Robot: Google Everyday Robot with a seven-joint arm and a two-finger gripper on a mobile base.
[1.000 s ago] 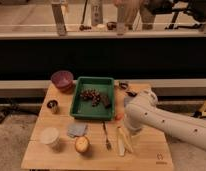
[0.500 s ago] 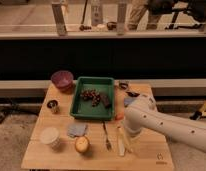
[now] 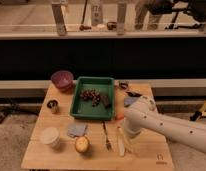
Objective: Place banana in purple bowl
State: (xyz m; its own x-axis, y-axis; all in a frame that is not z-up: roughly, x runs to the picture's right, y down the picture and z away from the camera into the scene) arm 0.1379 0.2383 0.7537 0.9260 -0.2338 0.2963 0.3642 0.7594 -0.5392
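Gripper (image 3: 127, 135) sits low at banana (image 3: 120, 145), next to fork (image 3: 106, 136); I can't tell its state. Purple bowl (image 3: 62, 79) right by far-left corner of green tray (image 3: 76, 107).

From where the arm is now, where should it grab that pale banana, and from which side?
Probably at its middle, coming straight down from above and pinching across the narrow width. The banana lies flat on the table, with the fork lying alongside, so sideways approaches look crowded. The gripper hangs just over it.
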